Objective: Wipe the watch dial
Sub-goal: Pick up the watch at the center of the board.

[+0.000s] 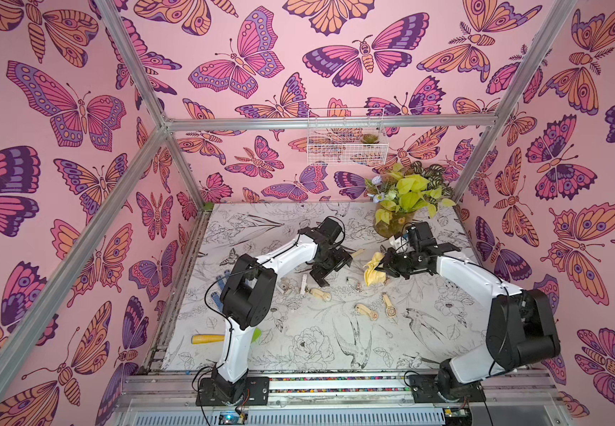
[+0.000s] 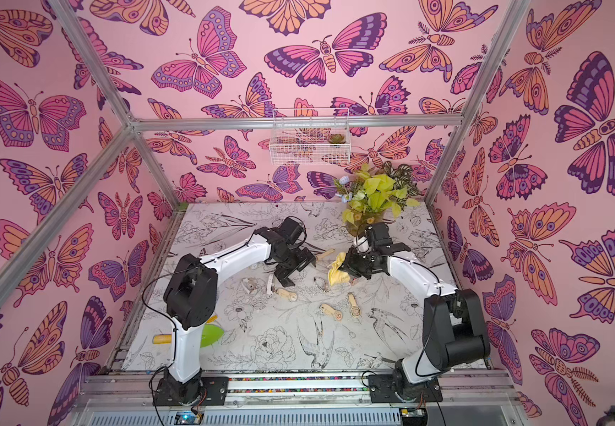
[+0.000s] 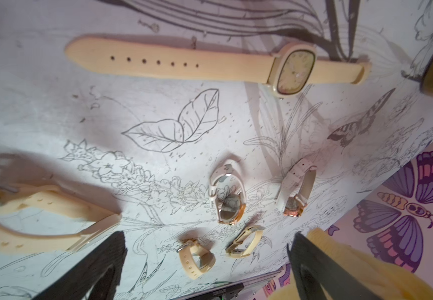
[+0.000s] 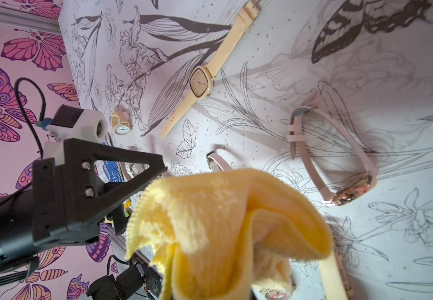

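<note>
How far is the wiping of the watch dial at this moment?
Done: the right gripper is shut on the yellow cloth. In hand: the left gripper hangs open and empty over the watches. Left: the wiping itself, it seems; the cream watch lies flat, unheld.

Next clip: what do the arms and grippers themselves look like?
The left arm and right arm have glossy white links between bulky black joints. A thin black cable loops along each. The left gripper and right gripper are matte black; the left's fingers are flat triangular frames with cut-outs and screw heads.
</note>
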Robot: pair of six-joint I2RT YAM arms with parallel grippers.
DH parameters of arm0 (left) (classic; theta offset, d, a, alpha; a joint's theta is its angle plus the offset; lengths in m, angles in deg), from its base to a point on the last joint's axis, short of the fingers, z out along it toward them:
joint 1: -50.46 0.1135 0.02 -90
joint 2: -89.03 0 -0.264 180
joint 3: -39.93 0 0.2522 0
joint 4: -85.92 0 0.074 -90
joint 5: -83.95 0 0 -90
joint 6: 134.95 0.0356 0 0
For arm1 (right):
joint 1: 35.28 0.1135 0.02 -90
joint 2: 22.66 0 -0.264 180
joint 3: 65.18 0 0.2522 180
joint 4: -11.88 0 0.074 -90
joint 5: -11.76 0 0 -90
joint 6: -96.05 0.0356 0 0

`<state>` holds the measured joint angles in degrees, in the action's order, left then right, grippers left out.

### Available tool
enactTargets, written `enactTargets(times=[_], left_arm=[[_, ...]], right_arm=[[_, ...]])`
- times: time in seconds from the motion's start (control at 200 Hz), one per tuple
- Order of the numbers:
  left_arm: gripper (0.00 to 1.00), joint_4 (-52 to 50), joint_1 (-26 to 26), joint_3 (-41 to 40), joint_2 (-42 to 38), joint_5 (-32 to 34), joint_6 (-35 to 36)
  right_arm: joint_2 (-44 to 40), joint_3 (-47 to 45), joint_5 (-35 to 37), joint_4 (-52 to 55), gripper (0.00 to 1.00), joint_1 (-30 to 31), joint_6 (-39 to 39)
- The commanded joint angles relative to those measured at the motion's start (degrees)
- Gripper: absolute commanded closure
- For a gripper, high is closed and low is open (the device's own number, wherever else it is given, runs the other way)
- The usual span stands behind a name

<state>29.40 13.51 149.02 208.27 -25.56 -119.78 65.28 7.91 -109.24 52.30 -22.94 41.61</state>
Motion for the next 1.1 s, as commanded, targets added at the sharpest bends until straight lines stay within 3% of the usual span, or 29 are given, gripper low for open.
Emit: enactTargets(times=[0.0,0.391,0.686,1.096], left_arm=[[0.00,-4.50,-0.66,1.46,3.38,-1.18,-6.18],[0.07,-7.80,-3.54,3.81,2.49,-1.13,-9.45],[0.10,-8.78,-7.09,0.36,-0.67,-2.71,-11.86],[0.16,-8.57,-12.24,0.73,2.09,-3.63,-11.92]], right_arm=[[-1.09,-0.84,1.01,-0.95,1.00,-0.86,-0.66],[-5.08,-5.88,3.73,-2.13,1.00,-2.17,0.06],[-12.13,-12.10,6.10,-2.65,1.00,-4.10,2.07],[-19.27,-17.72,7.54,-0.53,1.00,-6.14,1.71]])
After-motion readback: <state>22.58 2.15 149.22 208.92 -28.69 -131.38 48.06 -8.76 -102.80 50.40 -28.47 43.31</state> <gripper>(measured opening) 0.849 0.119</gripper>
